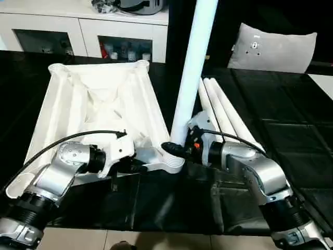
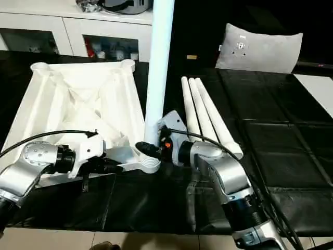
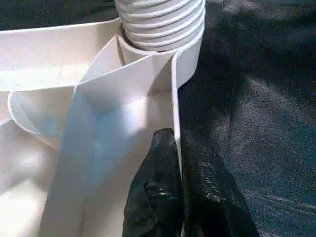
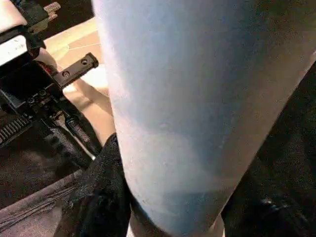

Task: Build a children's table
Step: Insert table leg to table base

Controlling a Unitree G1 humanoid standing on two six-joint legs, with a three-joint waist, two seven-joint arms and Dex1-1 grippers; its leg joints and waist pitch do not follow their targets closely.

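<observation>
Left eye view: the white table top lies upside down on the black desk, ribbed underside up, filling the picture from 9 to 12 o'clock. At its near right corner, a little toward 6 o'clock of centre, one white leg stands nearly upright in the round corner socket, leaning slightly toward 1 o'clock. The right gripper has its jaws pinching this leg just above the socket; in the right wrist view the tube sits between black fingers pressed against either side of it.

The left gripper has its jaws pressed together on the thin side wall of the table top, one finger inside the rim and the other outside, just beside the ribbed socket of the leg.

Three more legs lie side by side on the desk at about 2 o'clock of the socket, touching one another. A grey-white pillow rests at 1 o'clock, and a white cabinet stands at 11 o'clock.
</observation>
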